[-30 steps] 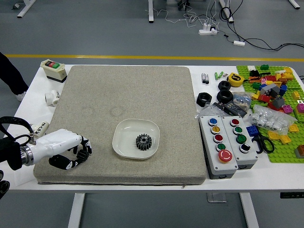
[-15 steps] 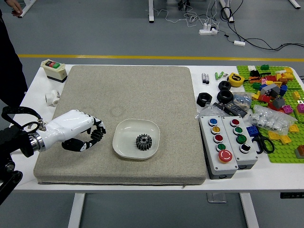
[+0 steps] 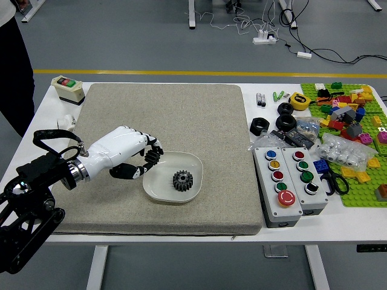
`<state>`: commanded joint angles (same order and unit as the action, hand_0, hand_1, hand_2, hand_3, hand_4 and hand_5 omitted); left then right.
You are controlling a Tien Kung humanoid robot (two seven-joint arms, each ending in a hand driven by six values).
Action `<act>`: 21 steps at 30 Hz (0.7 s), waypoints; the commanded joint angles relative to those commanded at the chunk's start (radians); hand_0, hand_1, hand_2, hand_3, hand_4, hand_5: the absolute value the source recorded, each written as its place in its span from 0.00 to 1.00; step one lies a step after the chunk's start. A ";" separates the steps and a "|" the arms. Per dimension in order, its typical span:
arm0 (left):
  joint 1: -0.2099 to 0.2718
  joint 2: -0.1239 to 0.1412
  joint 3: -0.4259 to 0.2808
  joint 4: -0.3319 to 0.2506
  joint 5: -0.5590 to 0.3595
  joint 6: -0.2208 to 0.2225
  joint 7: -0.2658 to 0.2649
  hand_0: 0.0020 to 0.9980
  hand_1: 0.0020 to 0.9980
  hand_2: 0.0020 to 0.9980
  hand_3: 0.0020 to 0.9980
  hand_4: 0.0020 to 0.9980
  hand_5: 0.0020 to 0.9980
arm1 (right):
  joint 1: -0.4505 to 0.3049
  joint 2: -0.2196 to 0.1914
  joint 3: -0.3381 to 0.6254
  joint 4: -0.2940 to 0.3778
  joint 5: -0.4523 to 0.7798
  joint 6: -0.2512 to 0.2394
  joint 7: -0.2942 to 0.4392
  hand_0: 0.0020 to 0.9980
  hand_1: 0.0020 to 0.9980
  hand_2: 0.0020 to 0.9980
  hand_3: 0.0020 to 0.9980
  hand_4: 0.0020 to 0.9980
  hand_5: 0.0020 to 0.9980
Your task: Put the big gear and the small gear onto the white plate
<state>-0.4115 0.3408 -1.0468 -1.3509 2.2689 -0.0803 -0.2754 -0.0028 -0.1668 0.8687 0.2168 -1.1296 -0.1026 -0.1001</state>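
Here's the left hand (image 3: 130,151) at the white plate's (image 3: 158,179) left rim, gripping or empty, I can't tell, and the one visible gear (image 3: 182,180) sits on that plate, rightward and nearer the robot.

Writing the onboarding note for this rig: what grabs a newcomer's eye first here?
The robot's white-and-black left hand, reaching in from the left to the near-white plate's left edge. Then the dark gear on that plate, standing out against it. Off to the right, the big red button on a grey box and the bright toy bricks on green boards.
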 joint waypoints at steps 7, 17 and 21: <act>-0.009 -0.006 0.053 0.029 0.000 0.005 -0.003 0.34 0.49 0.54 0.56 0.75 0.01 | 0.001 -0.001 0.000 -0.001 -0.002 0.000 0.000 0.71 0.75 0.80 0.66 0.85 0.68; -0.017 -0.014 0.077 0.051 0.000 0.002 -0.011 0.52 0.71 0.79 0.80 1.00 0.38 | 0.002 -0.001 0.004 -0.001 -0.003 -0.001 0.000 0.71 0.75 0.80 0.66 0.85 0.68; -0.016 -0.015 0.066 0.040 0.000 0.026 -0.014 0.57 0.75 0.87 0.83 1.00 0.42 | 0.003 -0.001 0.004 -0.001 -0.004 -0.001 0.000 0.71 0.75 0.80 0.66 0.85 0.68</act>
<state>-0.4276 0.3262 -0.9811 -1.3106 2.2689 -0.0542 -0.2896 -0.0002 -0.1681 0.8731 0.2158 -1.1340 -0.1035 -0.0999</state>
